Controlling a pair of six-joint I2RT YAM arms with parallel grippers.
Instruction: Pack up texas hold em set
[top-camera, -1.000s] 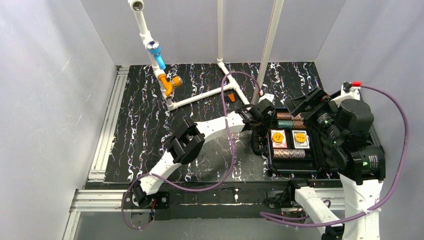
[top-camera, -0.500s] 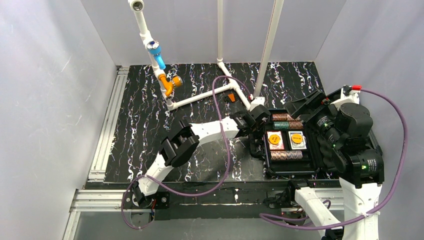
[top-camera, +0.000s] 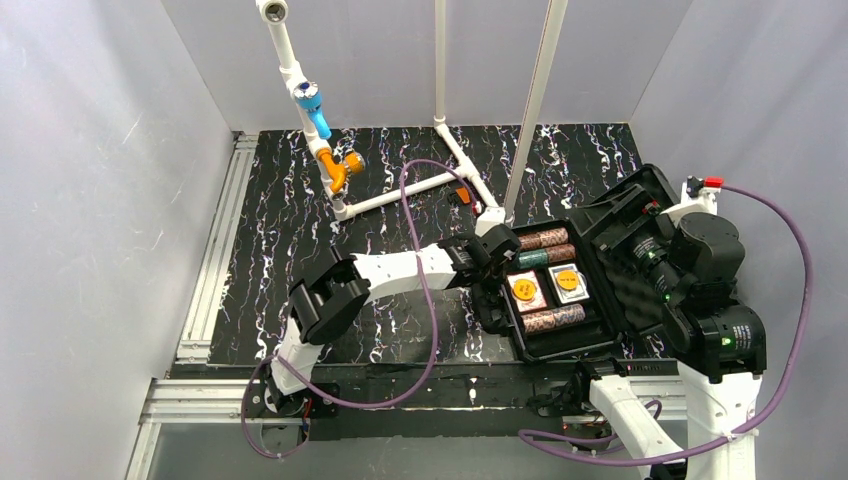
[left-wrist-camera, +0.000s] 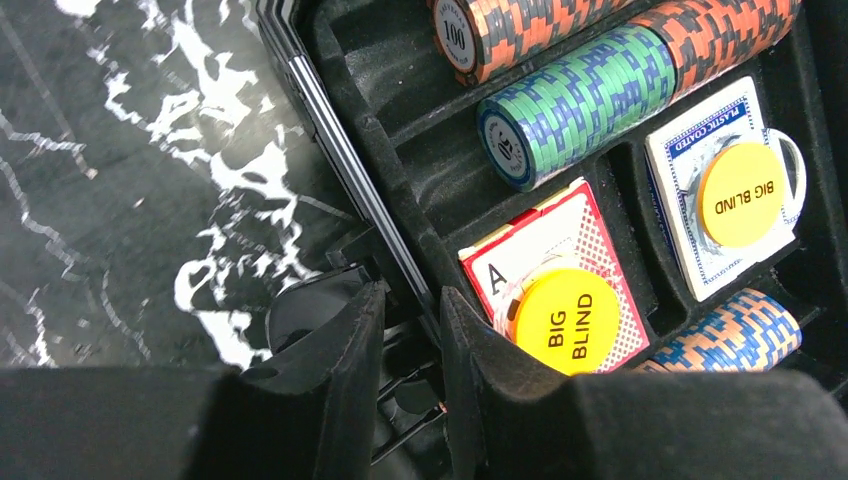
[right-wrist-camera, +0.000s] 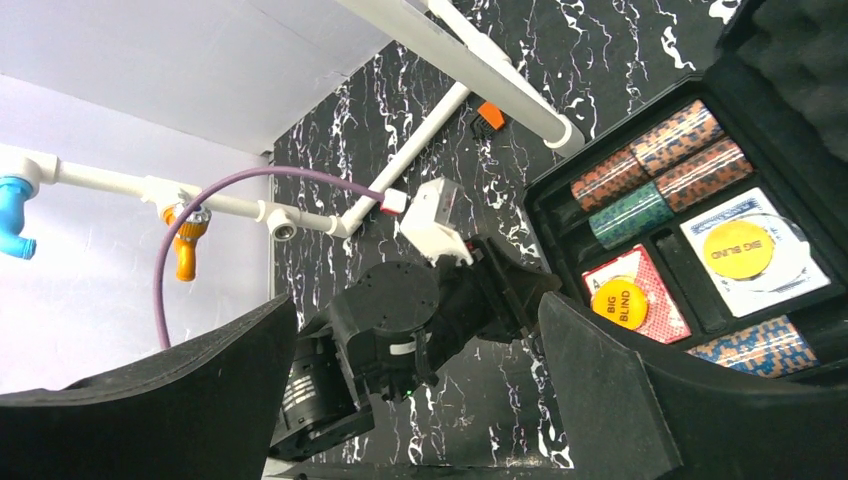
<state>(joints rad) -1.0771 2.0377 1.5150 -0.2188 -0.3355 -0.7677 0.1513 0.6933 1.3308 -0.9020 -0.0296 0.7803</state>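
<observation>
1. The black case (top-camera: 553, 350) lies open on the right near part of the marbled surface (top-camera: 300, 220). Its lid (top-camera: 625, 195) is tipped back to the right, and the right arm covers much of the lid's foam lining.
2. In the far slots of the case, two reddish-brown chip stacks (left-wrist-camera: 500, 30) and a teal chip stack (left-wrist-camera: 580, 105) lie on their sides. The wrist view cuts off their far ends.
3. Below them, side by side, sit the red card deck (left-wrist-camera: 520, 250) and the blue card deck (left-wrist-camera: 680, 170). Each carries a yellow "BIG BLIND" disc (left-wrist-camera: 575, 320) that hides part of its face.
4. Another chip stack (left-wrist-camera: 740, 335) lies just below the decks, and a finger of the claw cuts off its lower part.
5. The left claw (left-wrist-camera: 410, 295) sits at the case's left wall, one finger outside and one inside, pinched narrowly on the rim. The dark fittings below the rim are too shadowed to name.
6. The right claw (right-wrist-camera: 415, 300) hangs above the lid side with its fingers spread wide and nothing between them. From the top camera it blends into the black lid.
7. The white pipe frame (top-camera: 400, 195) stands at the far side, close to the case.
</observation>
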